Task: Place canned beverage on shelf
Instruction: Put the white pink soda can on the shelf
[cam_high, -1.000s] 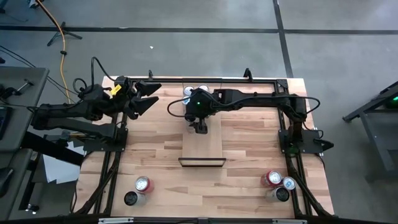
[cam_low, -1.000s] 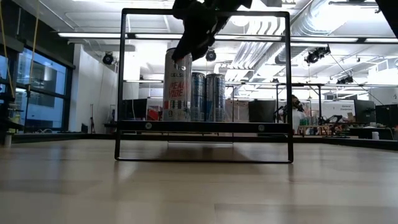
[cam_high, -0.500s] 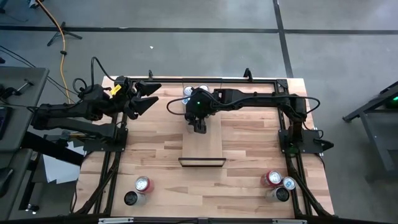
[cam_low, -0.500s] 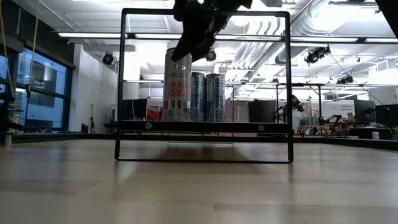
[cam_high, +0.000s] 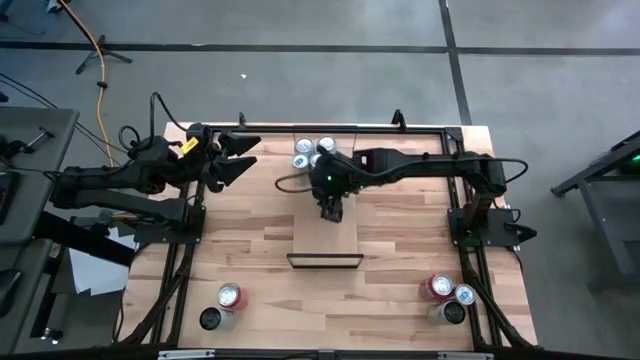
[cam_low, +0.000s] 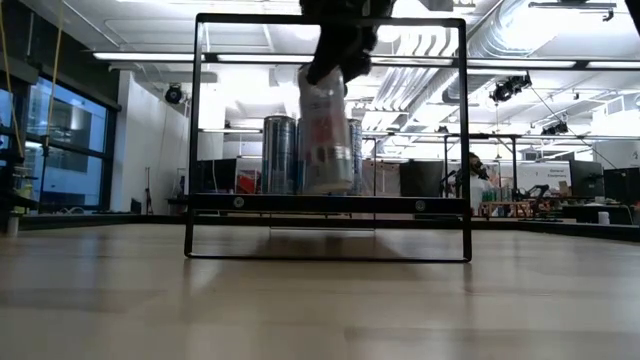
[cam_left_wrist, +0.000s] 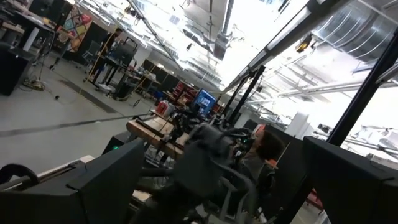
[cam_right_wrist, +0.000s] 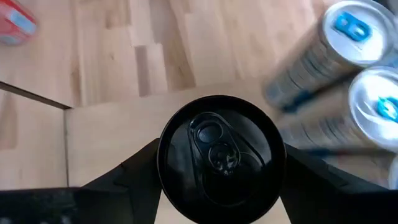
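Four silver cans (cam_high: 303, 153) stand at the shelf's (cam_high: 327, 240) far end, by the bench's (cam_high: 250, 240) far edge. Right gripper (cam_high: 331, 208) hangs over the shelf near them, jaws pinching a black-topped can (cam_right_wrist: 218, 158) from both sides; the can (cam_low: 324, 130) hangs tilted just above the plank. Left gripper (cam_high: 232, 158) waits at the far left corner, jaws spread wide. More cans (cam_high: 446, 293) sit at both near corners.
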